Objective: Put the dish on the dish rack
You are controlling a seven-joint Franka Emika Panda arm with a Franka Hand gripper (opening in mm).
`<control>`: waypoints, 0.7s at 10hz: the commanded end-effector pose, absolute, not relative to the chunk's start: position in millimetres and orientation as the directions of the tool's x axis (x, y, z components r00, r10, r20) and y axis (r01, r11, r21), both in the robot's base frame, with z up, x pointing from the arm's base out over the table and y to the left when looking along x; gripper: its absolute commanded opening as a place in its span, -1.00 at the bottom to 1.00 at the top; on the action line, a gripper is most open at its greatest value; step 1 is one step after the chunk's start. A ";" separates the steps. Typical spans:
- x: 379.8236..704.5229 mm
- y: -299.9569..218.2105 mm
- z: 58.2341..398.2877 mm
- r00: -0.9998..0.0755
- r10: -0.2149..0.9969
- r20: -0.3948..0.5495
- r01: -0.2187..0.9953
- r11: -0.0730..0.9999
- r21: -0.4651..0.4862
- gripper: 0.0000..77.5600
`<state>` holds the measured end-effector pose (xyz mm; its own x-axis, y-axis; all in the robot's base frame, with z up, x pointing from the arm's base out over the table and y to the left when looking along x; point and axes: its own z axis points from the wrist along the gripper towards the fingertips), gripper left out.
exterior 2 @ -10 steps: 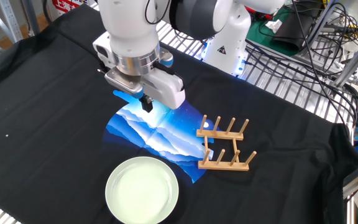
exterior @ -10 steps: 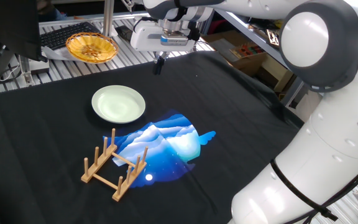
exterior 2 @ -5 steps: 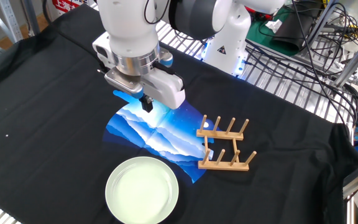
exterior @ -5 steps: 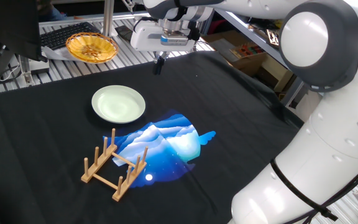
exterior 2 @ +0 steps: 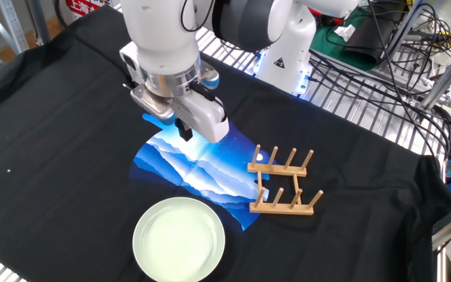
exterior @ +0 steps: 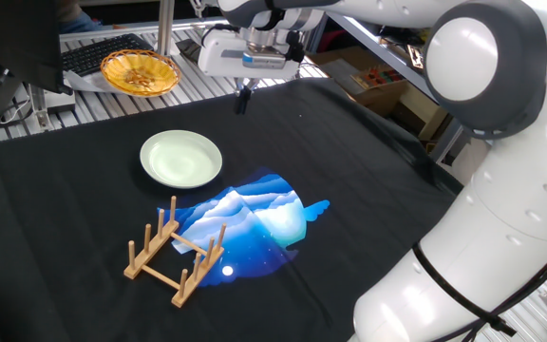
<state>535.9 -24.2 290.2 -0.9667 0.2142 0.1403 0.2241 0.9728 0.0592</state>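
Dish: lies flat on the black cloth, rim up, nothing on it. Pale green, round, shallow. Not touched by anything.

Rack: light wood, standing on the cloth, pegs upright, no dish in it. In one fixed view it sits nearer the camera than the dish, well apart from it. One end overlaps the edge of the blue print, a mountain-like picture on the cloth. The print lies beside dish and rack in both views.

Gripper: raised off the cloth, pointing down, holding nothing. In one fixed view it hangs over the far part of the cloth, beyond the dish and a little to its right. In the other fixed view it appears over the far edge of the blue print, well apart from dish and rack. The dark fingertips read as one narrow stub in both views; jaws look closed or nearly so, no gap visible between them.

Arm: white, large; its links fill the right side of one fixed view.

Woven basket bowl: yellow-orange, on the metal slatted surface beyond the cloth's far edge, well apart from the dish.

Other fixed view: cables on the metal grid behind the cloth.
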 end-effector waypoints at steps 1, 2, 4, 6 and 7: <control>536.4 -24.4 291.5 -0.963 0.228 0.143 0.238 0.970 0.054 -1.00; 536.4 -24.4 291.5 -0.965 0.218 0.145 0.228 0.972 0.055 -1.00; 541.1 -29.5 287.1 -0.972 0.169 0.160 0.180 0.982 0.052 -1.00; 552.9 -43.2 276.6 -0.978 0.114 0.177 0.126 0.990 0.058 -1.00; 554.2 -44.9 275.2 -0.978 0.109 0.177 0.121 0.991 0.059 -1.00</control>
